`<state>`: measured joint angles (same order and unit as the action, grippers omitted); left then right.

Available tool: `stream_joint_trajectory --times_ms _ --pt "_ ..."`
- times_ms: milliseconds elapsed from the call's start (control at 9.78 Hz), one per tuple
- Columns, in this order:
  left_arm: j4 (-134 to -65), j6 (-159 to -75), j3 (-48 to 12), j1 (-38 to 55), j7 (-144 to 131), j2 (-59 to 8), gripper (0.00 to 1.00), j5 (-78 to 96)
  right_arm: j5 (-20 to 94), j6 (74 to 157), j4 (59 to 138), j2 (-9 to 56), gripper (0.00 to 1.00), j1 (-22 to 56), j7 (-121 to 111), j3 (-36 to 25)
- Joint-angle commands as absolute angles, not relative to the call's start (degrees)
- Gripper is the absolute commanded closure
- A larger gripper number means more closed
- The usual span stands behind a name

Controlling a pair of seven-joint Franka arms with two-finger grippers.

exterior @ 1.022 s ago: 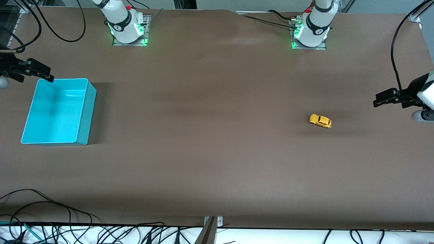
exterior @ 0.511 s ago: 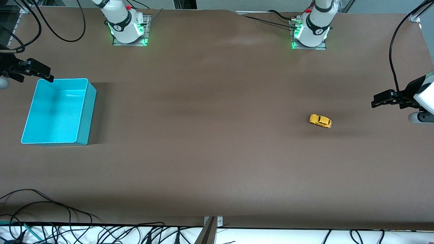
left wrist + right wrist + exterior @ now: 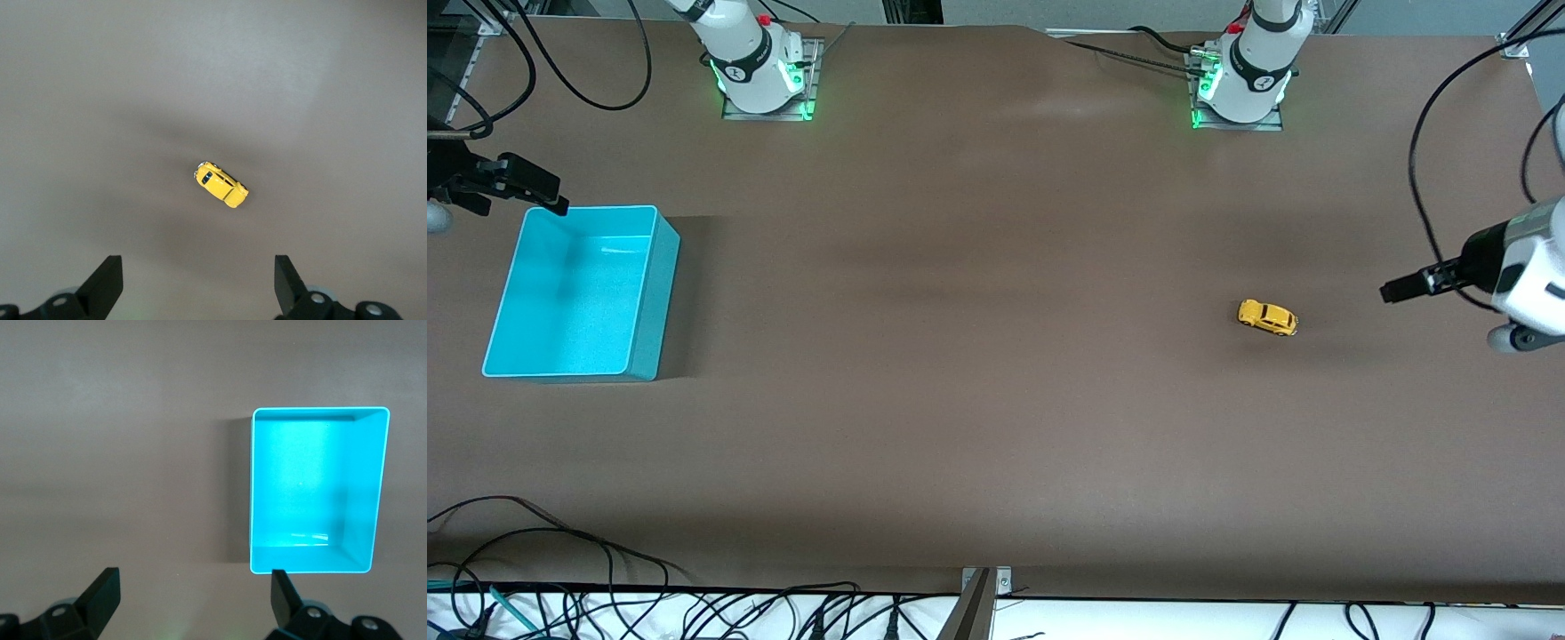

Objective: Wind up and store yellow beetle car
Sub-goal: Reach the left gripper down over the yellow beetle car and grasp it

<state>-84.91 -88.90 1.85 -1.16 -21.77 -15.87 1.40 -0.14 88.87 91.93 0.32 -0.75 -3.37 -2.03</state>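
Observation:
The yellow beetle car (image 3: 1267,317) stands on its wheels on the brown table, toward the left arm's end. In the left wrist view the car (image 3: 221,185) lies ahead of the open left gripper (image 3: 198,283), well apart from both fingers. My left gripper (image 3: 1400,290) hangs over bare table between the car and the table's end. My right gripper (image 3: 538,188) is open and waits over the corner of the turquoise bin (image 3: 649,293). In the right wrist view the bin (image 3: 363,487) is empty, and the right gripper (image 3: 193,600) holds nothing.
The two arm bases (image 3: 760,80) (image 3: 1240,84) stand along the table edge farthest from the front camera. Loose cables (image 3: 560,551) lie along the edge nearest to that camera. A black cable (image 3: 1423,204) hangs from the left arm.
The left gripper has swung round and come closer to the car, its fingers now seen edge-on. The right arm, the car and the bin have not moved.

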Motion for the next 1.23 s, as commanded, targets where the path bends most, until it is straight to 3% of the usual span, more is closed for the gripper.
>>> stream_joint_trajectory --times_ms 0,409,1124 --pt "-84.9 -90.9 1.8 -0.5 -36.0 -19.8 0.00 2.7 1.1 88.7 92.4 -0.1 0.00 -1.1 -4.5 -2.0" --pt "-97.3 -103.2 1.8 -1.1 -56.8 -20.1 0.00 4.4 2.4 88.8 92.5 0.6 0.00 -1.1 -4.6 -2.0" --pt "-118.7 -132.3 1.7 -0.4 -75.3 -20.0 0.00 4.5 2.5 87.6 92.6 0.6 0.00 -1.1 -6.1 -2.0"
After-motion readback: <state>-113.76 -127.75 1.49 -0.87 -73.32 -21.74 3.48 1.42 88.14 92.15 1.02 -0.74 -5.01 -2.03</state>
